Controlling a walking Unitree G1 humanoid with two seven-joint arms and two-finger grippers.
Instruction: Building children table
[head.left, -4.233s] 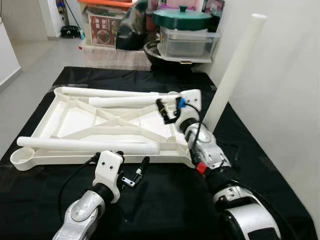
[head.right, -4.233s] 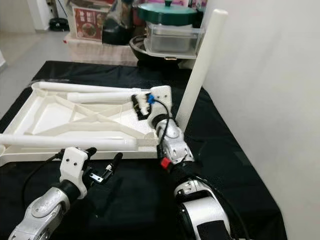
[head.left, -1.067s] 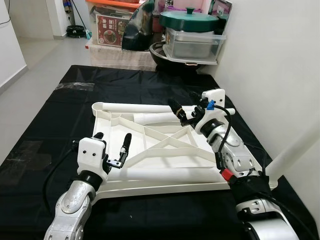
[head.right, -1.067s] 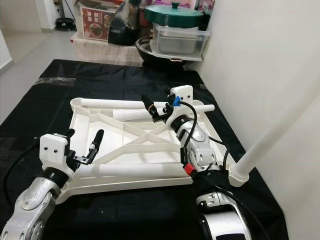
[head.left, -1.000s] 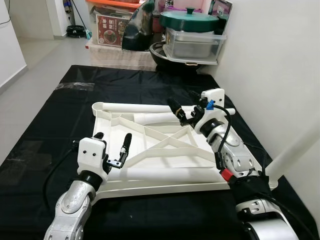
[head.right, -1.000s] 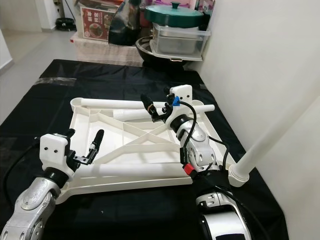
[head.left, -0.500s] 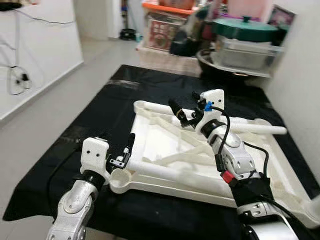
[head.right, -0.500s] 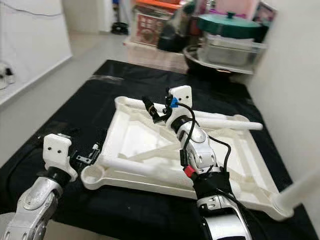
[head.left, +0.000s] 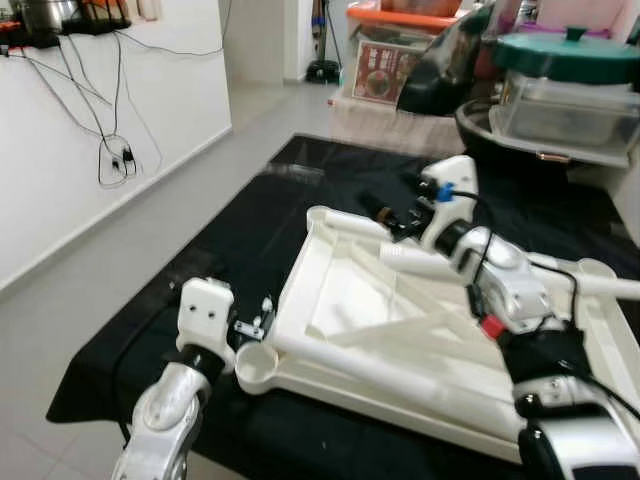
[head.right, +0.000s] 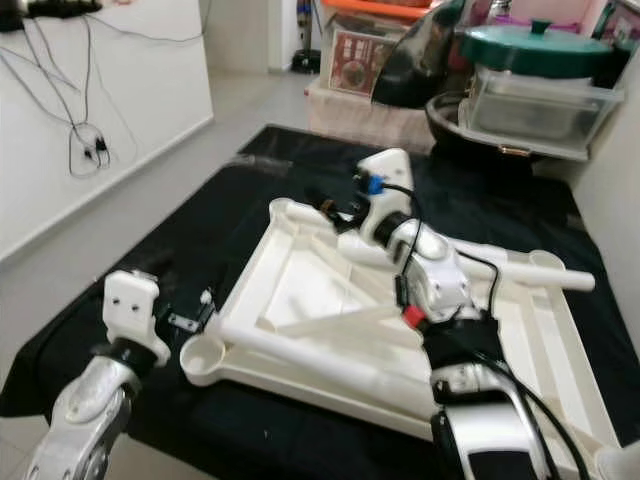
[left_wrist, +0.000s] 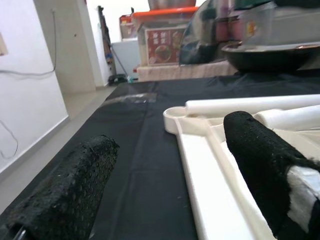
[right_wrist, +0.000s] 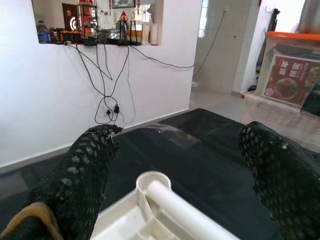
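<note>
Kid's table build, top lying upside down on the black mat

The white top rests on the mat, loose legs across its ribs. Left claw spread wide beside the near socket, right claw wide over the far corner. I'd grab a leg mid-length and keep it upright going into the socket.
</note>
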